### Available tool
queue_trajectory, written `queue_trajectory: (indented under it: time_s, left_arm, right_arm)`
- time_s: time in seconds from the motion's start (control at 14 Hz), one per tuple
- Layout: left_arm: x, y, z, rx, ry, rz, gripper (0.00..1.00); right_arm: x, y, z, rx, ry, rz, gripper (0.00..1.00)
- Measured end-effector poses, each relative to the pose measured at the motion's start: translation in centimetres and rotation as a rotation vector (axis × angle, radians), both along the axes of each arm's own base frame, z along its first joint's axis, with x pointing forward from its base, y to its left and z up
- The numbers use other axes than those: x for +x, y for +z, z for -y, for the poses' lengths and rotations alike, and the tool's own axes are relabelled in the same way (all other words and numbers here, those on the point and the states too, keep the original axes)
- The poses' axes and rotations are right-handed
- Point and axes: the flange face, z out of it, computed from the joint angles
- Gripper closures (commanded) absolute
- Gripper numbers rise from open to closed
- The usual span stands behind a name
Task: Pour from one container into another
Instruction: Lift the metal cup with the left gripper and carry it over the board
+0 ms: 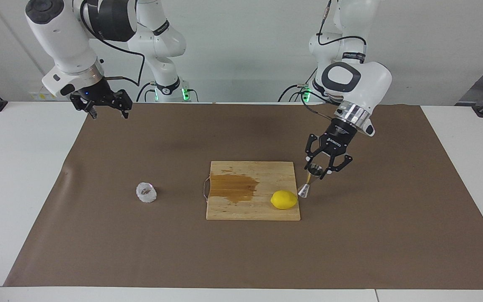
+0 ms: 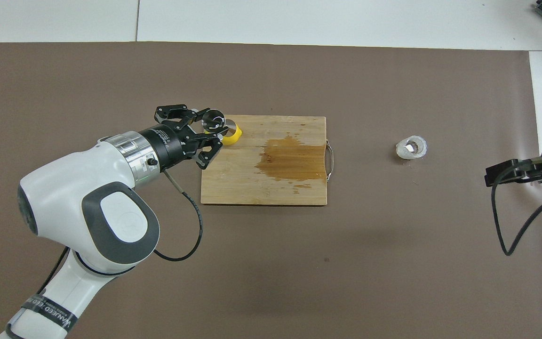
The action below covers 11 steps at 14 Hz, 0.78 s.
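My left gripper (image 1: 318, 170) is shut on the upper cone of the steel jigger (image 1: 310, 181) and holds it tilted in the air, over the cutting board's edge beside the lemon. In the overhead view the left gripper (image 2: 211, 128) and the jigger (image 2: 213, 121) cover part of the lemon. The whitish crinkled cup (image 1: 146, 192) stands on the brown mat toward the right arm's end and also shows in the overhead view (image 2: 411, 147). My right gripper (image 1: 108, 110) is open and empty and waits high over the mat's corner by its base; the cup is far from it.
A wooden cutting board (image 1: 250, 212) lies mid-table with a brown wet stain (image 1: 234, 187) and a yellow lemon (image 1: 284, 199) on it. In the overhead view the board (image 2: 261, 186) has its wire handle toward the cup, and the lemon (image 2: 234, 135) is half covered.
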Motion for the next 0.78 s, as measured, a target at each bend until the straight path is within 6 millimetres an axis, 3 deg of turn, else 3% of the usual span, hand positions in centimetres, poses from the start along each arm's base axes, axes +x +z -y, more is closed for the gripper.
queue_trajectory:
  time_s: [0.5,0.64,0.78]
  left_arm:
    - [-0.2,1.6,4.1,0.025,-0.149,0.023,1.0]
    - [-0.5,1.1,5.6,0.038,-0.154,0.039,1.0]
    - [-1.1,-0.8,7.8,0.067,-0.14,0.06,1.0]
  right_arm:
    - [0.0,0.0,0.0,0.0,0.0,0.0,0.0]
    - [0.0,0.0,0.0,0.0,0.0,0.0,0.0]
    - [0.0,0.0,0.0,0.0,0.0,0.0,0.0]
